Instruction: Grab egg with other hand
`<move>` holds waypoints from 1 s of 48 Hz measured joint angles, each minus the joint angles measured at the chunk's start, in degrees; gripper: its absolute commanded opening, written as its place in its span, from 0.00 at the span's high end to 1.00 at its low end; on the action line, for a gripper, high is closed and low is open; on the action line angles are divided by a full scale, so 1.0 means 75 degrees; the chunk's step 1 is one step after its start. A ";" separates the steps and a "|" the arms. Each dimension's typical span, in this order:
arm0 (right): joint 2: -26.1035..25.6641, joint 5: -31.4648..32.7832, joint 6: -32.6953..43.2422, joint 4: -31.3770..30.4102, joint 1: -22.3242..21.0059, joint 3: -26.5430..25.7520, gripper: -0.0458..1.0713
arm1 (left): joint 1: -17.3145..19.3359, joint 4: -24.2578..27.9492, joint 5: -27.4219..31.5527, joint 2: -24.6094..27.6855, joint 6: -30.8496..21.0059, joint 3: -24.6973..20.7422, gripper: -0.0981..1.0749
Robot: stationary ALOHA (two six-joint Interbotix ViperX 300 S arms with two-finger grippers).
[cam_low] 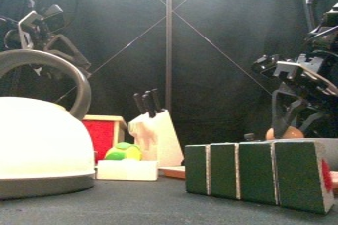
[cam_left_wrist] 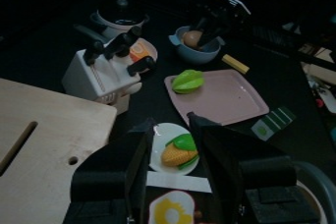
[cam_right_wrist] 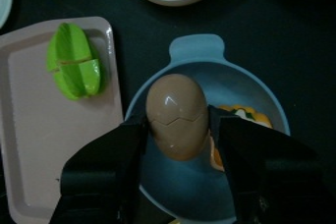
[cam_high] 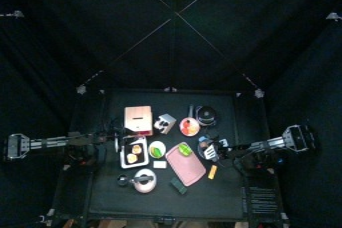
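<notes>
The egg (cam_right_wrist: 175, 118) is a tan oval standing between the jaws of my right gripper (cam_right_wrist: 175, 135), which is shut on it just above a blue bowl (cam_right_wrist: 256, 95). The left wrist view shows that same egg (cam_left_wrist: 194, 38) far off, at the blue bowl (cam_left_wrist: 180, 37) under the right arm. My left gripper (cam_left_wrist: 175, 141) is open, holds nothing and hovers short of a white plate (cam_left_wrist: 160, 161) with green and yellow food. From above, the left arm (cam_high: 60, 144) and the right arm (cam_high: 274, 144) reach in from opposite sides.
A pink tray (cam_right_wrist: 53, 120) with a green vegetable (cam_right_wrist: 77, 59) lies beside the bowl. A white knife block (cam_left_wrist: 105, 66), a wooden box (cam_left_wrist: 46, 120) and a plate of orange pieces (cam_left_wrist: 141, 49) crowd the table. A big kettle (cam_low: 40, 145) and green blocks (cam_low: 258, 173) stand at the front.
</notes>
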 measured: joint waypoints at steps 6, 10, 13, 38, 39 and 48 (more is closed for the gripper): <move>-0.0023 -0.0035 0.0000 -0.0352 0.0012 -0.0141 0.41 | 0.0012 0.0000 0.0012 0.0000 0.0000 -0.0012 0.27; -0.0035 -0.0117 0.0012 -0.0785 0.0023 -0.0234 0.41 | 0.0012 0.0000 0.0000 -0.0012 0.0000 0.0000 0.27; -0.0023 -0.0211 0.0000 -0.1301 0.0047 -0.0316 0.41 | 0.0012 0.0000 -0.0059 0.0000 -0.0023 -0.0012 0.27; 0.0305 -0.1488 0.0023 -0.4582 0.0117 -0.0633 0.41 | -0.0656 -0.2859 -0.1488 0.0316 -0.0047 -0.0258 0.27; 0.0316 -0.1512 0.0023 -0.4664 0.0129 -0.0633 0.41 | -0.0727 -0.2977 -0.1512 0.0375 -0.0047 -0.0293 0.27; 0.0422 -0.1582 0.0023 -0.5379 0.0199 -0.0832 0.42 | -0.1523 -0.3844 -0.1617 0.1184 -0.0035 -0.0703 0.27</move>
